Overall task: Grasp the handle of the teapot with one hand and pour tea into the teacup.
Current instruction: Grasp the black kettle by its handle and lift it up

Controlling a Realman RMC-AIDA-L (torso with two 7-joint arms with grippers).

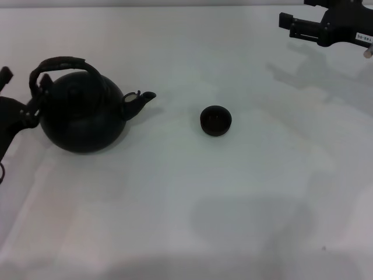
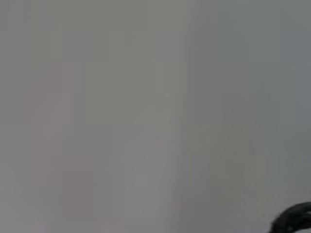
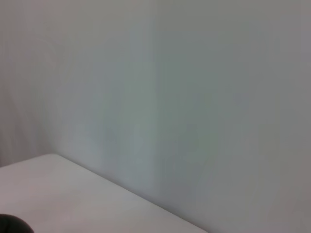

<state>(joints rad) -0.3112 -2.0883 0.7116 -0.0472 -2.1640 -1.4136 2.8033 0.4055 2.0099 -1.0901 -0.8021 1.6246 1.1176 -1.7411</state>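
The matte black teapot [image 1: 81, 114] stands on the white table at the left, its spout [image 1: 143, 99] pointing right toward the teacup. Its rough arched handle [image 1: 61, 63] loops over the top. The small dark teacup [image 1: 215, 121] stands apart near the middle of the table. My left gripper [image 1: 23, 81] is at the teapot's left side, open, with one finger [image 1: 4, 74] outside and the other by the handle's left end. A dark curved edge shows in the left wrist view [image 2: 294, 221]. My right gripper [image 1: 288, 26] is open and empty, raised at the far right.
The white table [image 1: 233, 204] stretches in front of the teapot and cup. The right wrist view shows the table's edge [image 3: 121, 191] and a dark rounded shape [image 3: 12, 224] in one corner that I cannot identify.
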